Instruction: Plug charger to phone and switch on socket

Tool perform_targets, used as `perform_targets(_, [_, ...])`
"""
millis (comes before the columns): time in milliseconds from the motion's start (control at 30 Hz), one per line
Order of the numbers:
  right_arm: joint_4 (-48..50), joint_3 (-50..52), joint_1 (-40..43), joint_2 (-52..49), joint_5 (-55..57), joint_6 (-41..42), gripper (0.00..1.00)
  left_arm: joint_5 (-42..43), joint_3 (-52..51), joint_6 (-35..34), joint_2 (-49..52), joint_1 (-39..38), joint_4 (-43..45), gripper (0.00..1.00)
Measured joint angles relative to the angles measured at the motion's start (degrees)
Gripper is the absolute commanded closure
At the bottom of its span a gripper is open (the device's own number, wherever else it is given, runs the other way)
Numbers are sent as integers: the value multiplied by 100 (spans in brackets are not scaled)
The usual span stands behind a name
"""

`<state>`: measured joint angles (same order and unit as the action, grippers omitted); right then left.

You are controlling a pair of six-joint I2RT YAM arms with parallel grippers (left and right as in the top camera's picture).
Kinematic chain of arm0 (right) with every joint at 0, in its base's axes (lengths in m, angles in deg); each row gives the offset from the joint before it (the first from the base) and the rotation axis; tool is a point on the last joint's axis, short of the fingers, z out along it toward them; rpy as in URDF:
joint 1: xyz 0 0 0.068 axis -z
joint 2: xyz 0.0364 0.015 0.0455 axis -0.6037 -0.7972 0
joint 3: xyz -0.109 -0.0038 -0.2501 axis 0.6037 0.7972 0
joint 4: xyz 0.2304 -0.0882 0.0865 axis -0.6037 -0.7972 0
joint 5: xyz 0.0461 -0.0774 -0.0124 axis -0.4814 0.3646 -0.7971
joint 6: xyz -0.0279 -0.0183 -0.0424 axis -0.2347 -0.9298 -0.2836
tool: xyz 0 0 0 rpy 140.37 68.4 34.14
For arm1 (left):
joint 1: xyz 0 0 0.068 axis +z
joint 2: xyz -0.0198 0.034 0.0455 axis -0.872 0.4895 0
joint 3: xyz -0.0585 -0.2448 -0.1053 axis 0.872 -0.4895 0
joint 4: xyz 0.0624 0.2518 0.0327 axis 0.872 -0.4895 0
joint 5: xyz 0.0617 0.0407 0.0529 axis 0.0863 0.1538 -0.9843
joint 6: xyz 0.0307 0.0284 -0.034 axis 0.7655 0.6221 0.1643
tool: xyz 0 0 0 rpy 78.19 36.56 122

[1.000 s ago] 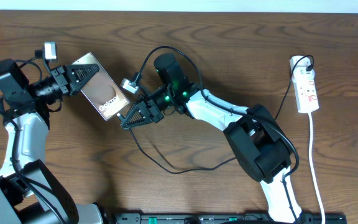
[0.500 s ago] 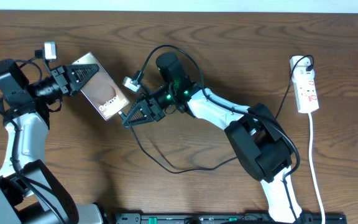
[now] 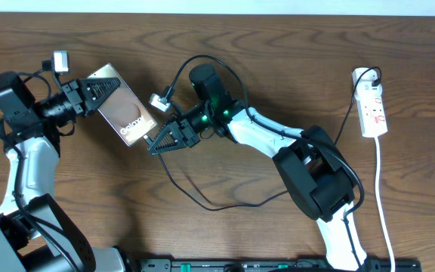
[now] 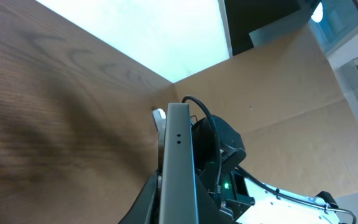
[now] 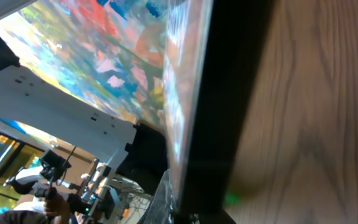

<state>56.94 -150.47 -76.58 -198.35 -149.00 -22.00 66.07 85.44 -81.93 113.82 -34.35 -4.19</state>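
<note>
Left gripper (image 3: 110, 87) was clamped on the flat brown-black rectangular phone (image 3: 131, 119), at about 10 o'clock on the brown wooden table (image 3: 278, 45). Right gripper (image 3: 153, 147) sat at the phone's 5 o'clock corner, pinched shut on the thin black charger cable (image 3: 202, 204). The narrow white power strip (image 3: 374, 109) lay way off at 3 o'clock.

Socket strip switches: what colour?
Red, set on the white socket. The overhead view shows it best.

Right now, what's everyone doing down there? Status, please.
Left gripper shut on the phone. Right gripper shut on the charger at the phone's lower edge; plugged in or not, can't tell. Socket far from both.
</note>
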Motion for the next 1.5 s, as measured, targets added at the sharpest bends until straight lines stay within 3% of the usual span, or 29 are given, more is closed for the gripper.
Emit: perform_targets(1500, [55, 0, -2, 0, 0, 79, 99, -2, 0, 133, 0, 0, 9, 92])
